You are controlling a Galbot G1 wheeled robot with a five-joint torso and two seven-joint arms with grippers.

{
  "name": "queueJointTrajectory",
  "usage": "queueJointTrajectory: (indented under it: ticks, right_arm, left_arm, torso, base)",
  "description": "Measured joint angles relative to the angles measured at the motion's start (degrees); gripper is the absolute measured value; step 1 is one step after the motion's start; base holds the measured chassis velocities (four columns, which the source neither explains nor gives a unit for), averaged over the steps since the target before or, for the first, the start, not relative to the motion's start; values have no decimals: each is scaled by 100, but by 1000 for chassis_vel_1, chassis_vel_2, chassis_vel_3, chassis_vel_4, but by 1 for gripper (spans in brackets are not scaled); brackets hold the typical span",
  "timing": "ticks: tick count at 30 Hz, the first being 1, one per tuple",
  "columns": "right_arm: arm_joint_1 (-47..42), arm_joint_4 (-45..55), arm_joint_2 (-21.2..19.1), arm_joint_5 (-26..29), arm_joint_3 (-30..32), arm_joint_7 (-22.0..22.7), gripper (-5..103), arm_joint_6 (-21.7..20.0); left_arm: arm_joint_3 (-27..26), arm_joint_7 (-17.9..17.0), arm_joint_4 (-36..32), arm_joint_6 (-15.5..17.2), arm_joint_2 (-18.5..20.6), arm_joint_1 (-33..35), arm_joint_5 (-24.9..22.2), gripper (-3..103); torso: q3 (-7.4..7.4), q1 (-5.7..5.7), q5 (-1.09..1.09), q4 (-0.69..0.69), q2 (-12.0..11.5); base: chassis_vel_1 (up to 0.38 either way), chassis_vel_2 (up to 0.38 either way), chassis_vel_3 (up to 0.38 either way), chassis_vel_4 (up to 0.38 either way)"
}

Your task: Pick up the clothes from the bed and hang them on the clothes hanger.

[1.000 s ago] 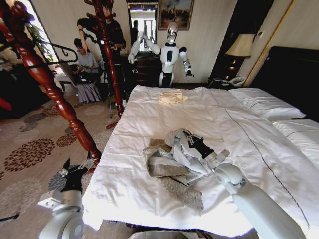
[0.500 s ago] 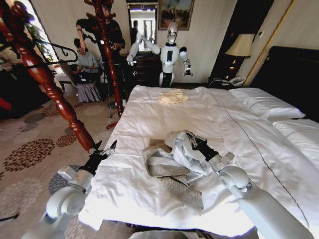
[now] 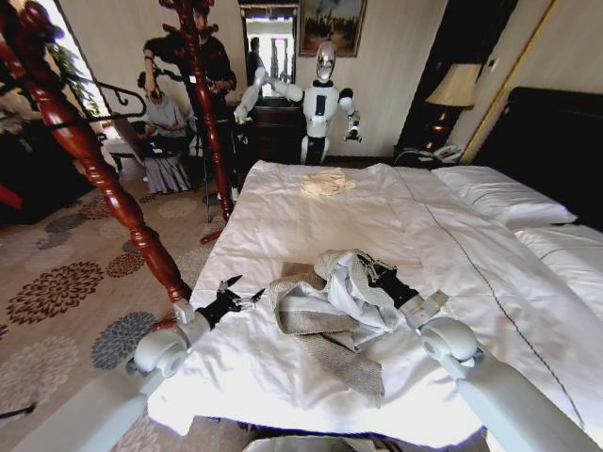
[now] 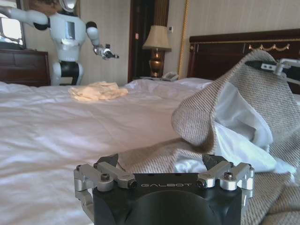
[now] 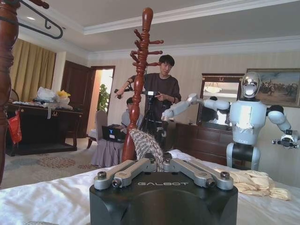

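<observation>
Our right tool (image 3: 369, 274) grips the grey-beige herringbone woven jacket (image 3: 325, 311) on the white-duvet bed (image 3: 311, 217); our left tool (image 3: 237, 298) is spread open at its left edge.

— What sort of place is shown?
— Hotel-type bedrm: a made-up bed (image 3: 396, 226), lamp (image 3: 457, 87) w/ phone (image 3: 443, 152), patterned carpet (image 3: 57, 282), dresser (image 5: 206, 143) & framed pic (image 3: 332, 24) are seen.
</observation>
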Motion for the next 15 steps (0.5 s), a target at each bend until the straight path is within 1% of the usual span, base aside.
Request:
queueJointTrajectory:
  ticks: [2,4,8,9,12,13,15]
  right_arm:
    - [-17,-4,0,-5,16,-2,1,0]
    - [-47,-13,2,-17,42,-4,1,0]
    - [-65,-55,2,-44,40,-5,1,0]
    - [-65,-55,2,-44,40,-5,1,0]
    - [-42,-96,-15,-59,12,-5,1,-1]
    - [-42,-96,-15,-59,12,-5,1,-1]
    - [-29,-120,-18,-62,-9,-6,1,-2]
  left_arm:
    - [64,-3,17,-11,-52,-1,48,100]
    - [185,-47,69,-28,-254,-1,159,100]
    - [470,-128,328,-96,-790,-91,482,100]
    - [470,-128,328,-96,-790,-91,482,100]
    - [697,-162,550,-152,-1100,-164,742,100]
    - [697,-162,550,-152,-1100,-164,742,100]
    - [826,-196,710,-188,-1250,-219,912,100]
  torso:
    - [0,0,0,1,0]
    - [0,0,0,1,0]
    - [0,0,0,0,0]
    - [0,0,0,0,0]
    - [0,0,0,0,0]
    - [0,0,0,0,0]
    - [0,0,0,0,0]
  base:
    - [0,0,0,0]
    - [0,0,0,0]
    - [0,0,0,0]
    - [0,0,0,0]
    - [0,0,0,0]
    - [0,0,0,0]
    - [0,0,0,0]
